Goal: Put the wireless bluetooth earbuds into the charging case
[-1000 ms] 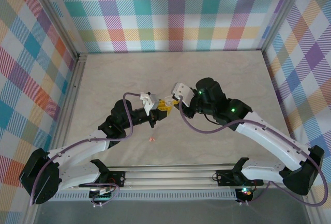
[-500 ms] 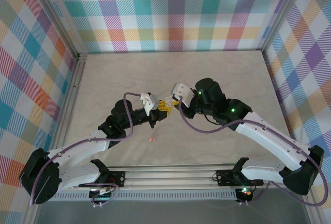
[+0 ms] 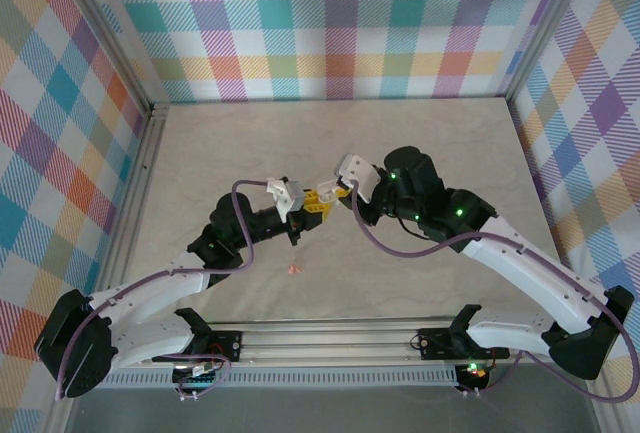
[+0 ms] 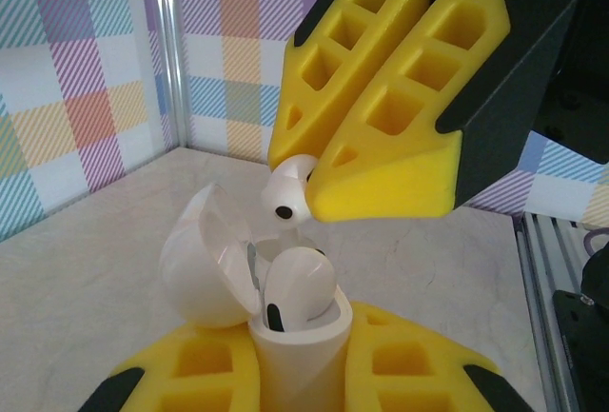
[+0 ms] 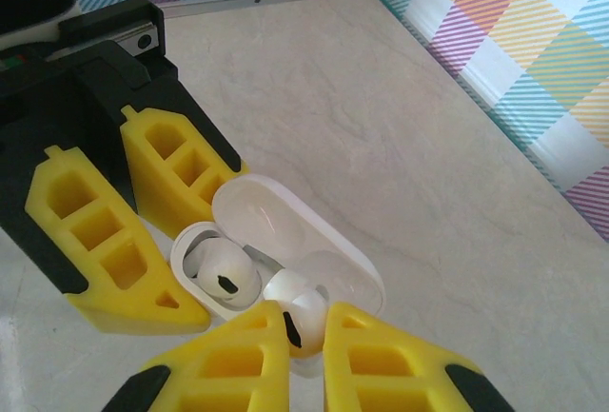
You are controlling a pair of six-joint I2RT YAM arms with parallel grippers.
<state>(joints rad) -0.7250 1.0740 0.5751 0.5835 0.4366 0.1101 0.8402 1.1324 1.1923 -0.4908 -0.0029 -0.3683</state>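
Observation:
In the left wrist view a white charging case stands upright in my left gripper, which is shut on its body. Its lid hangs open to the left, and one white earbud sits in a socket. My right gripper is shut on a second white earbud, held just above the case's open rim beside the seated earbud. From above, both grippers meet mid-table, left and right. A salmon-pink spot lies on the table in front of them.
The pale marble tabletop is bounded by plaid walls and a metal rail along the left side. Both arms reach inward from the near edge, their cables looping beside them.
The right arm's wrist has shifted slightly back and to the right, with the earbud still pinched. The left arm and the case have barely moved.

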